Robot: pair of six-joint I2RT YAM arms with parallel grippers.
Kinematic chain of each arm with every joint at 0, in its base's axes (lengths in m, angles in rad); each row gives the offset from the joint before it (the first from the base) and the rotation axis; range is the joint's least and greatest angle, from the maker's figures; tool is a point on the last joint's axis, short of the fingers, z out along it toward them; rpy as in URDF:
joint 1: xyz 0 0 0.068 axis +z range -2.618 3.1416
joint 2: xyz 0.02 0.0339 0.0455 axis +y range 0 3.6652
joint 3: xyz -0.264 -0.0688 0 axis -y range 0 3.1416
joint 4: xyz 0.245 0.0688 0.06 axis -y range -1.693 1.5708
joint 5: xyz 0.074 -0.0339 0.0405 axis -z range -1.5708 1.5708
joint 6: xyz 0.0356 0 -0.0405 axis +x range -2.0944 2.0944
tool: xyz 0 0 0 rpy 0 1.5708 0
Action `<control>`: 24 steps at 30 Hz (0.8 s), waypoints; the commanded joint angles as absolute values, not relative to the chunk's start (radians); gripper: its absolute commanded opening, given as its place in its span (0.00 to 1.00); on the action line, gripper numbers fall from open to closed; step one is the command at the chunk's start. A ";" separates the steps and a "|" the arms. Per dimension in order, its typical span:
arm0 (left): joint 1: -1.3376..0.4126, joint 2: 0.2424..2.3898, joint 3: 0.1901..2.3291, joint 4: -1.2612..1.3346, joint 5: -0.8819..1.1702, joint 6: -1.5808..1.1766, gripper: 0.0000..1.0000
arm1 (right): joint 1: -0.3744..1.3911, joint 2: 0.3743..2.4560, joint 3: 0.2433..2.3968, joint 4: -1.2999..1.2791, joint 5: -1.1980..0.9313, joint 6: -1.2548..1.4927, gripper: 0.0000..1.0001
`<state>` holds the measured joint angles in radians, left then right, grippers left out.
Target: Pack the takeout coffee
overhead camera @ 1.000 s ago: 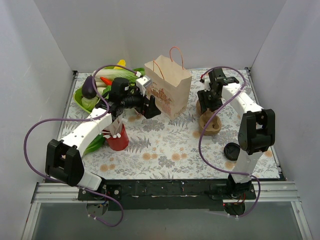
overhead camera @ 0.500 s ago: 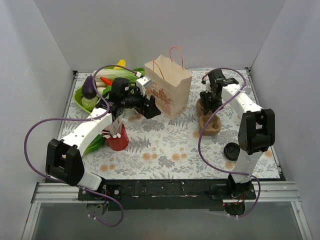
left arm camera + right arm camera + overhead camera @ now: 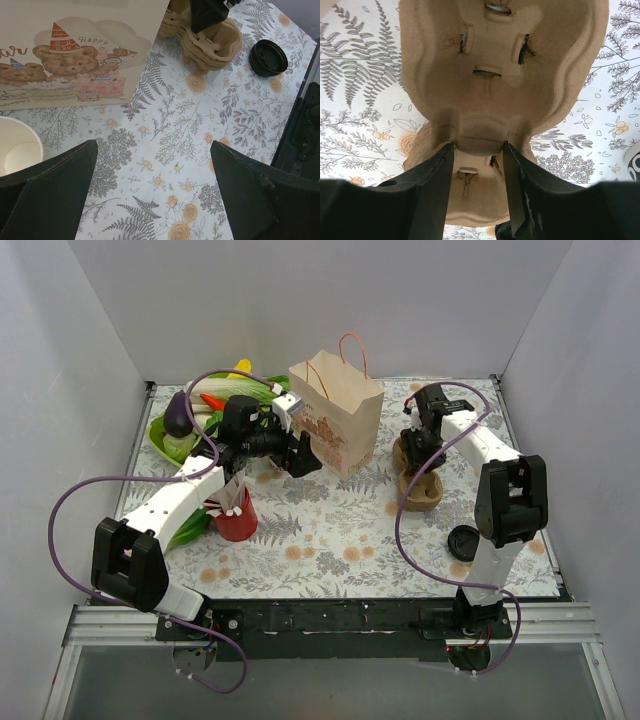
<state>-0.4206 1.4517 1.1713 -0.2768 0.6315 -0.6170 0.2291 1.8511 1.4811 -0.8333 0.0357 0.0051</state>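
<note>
Cardboard fills the right wrist view: the right hand [image 3: 476,146] pinches the cardboard carrier [image 3: 495,75] at its waist, the carrier's edges cut off. The left hand [image 3: 154,145] hangs spread above the counter [image 3: 210,110], beside the paper bag [image 3: 75,30]. The takeout coffee cup shows at the left edge of the left wrist view.

Work cell, viewed from above. We distinguish three plain white walls: the back wall [image 3: 320,300], the left wall [image 3: 60,390] and the right wall [image 3: 590,390], which meet at two vertical corners. They enclose a table [image 3: 300,575] whose cloth [image 3: 165,125] is printed with grey ferns and orange flowers on white. Along the table's near edge we note a black strip [image 3: 330,615], a silver metal rail [image 3: 110,623] and, below it, a grey surface [image 3: 330,680]. We find the light even and diffuse, and the shadows on the cloth soft.
</note>
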 commanded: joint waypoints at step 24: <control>-0.417 1.463 1.184 -0.291 0.634 -0.591 0.98 | 0.141 1.798 1.658 -0.782 -0.038 -0.132 0.01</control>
